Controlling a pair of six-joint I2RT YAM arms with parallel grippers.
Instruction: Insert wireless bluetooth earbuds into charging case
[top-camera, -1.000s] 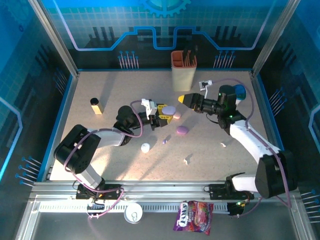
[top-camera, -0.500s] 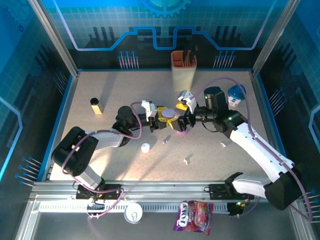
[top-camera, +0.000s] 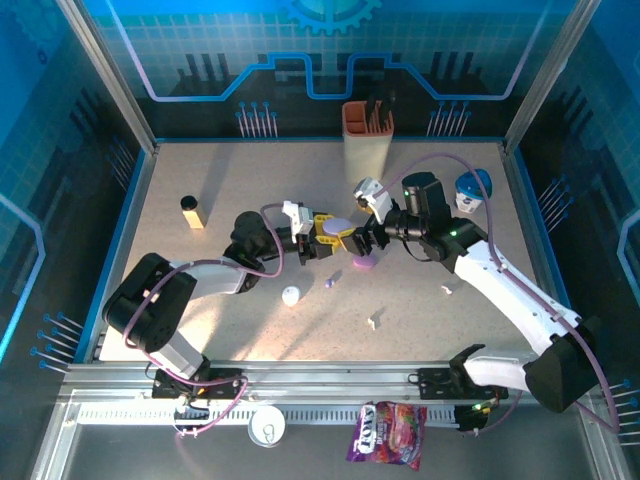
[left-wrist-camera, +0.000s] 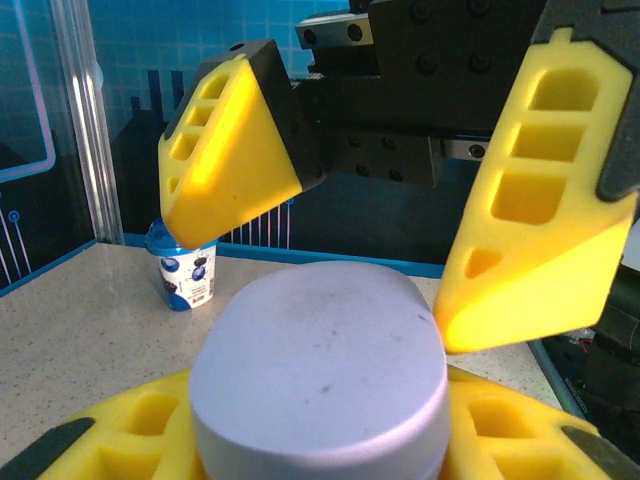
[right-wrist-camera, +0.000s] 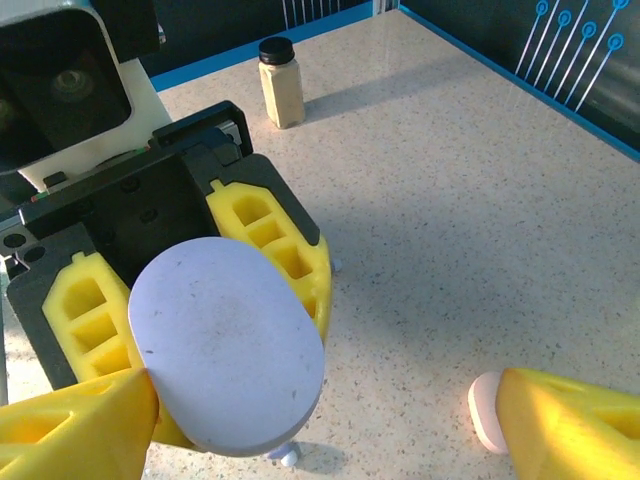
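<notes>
Wireless bluetooth earbuds (top-camera: 329, 283) lie loose on the table (top-camera: 220, 180). At mid-frame we see the left gripper (top-camera: 332, 229) clamped on a lilac case (top-camera: 339, 221). The right gripper (top-camera: 353, 232) stands spread wide astride that same case, holding nothing, with one finger (right-wrist-camera: 80, 430) right at its rim. Just below them lies a pink case (top-camera: 364, 263). A purple earbud sits below centre, white ones (top-camera: 376, 320) further toward the lower right, and a white case (top-camera: 291, 296) lower left. Further out we find a spice jar (top-camera: 192, 211) at left and a blue cup (top-camera: 470, 190) at upper right.
</notes>
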